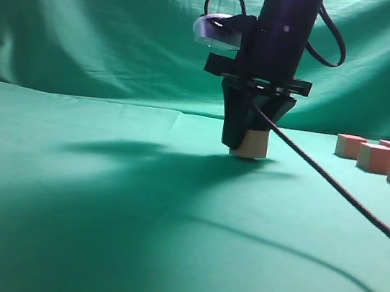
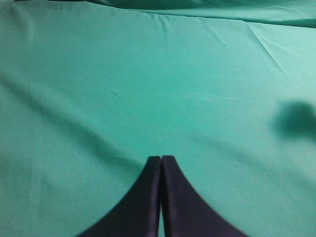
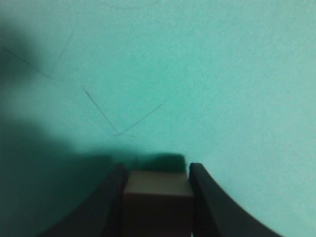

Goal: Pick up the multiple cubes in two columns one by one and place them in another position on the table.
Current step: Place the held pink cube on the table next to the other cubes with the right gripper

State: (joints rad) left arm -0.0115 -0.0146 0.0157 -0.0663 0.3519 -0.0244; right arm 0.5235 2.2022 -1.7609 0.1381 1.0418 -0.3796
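Near the middle of the green table (image 1: 100,198), my right gripper (image 1: 244,144) points straight down and is shut on one cube (image 1: 255,145). That cube's underside is at the cloth. In the right wrist view the same cube (image 3: 158,197) fills the gap between the two black fingers (image 3: 210,197) of the right gripper (image 3: 157,167). Several more cubes (image 1: 376,158) stand in two rows at the right edge, well apart from the gripper. My left gripper (image 2: 161,159) is shut on nothing, above bare cloth.
A black cable (image 1: 334,187) runs from the right arm down to the right, passing in front of the row of cubes. A draped green backdrop (image 1: 88,29) rises behind the table. The cloth in the right wrist view shows thin creases (image 3: 118,128).
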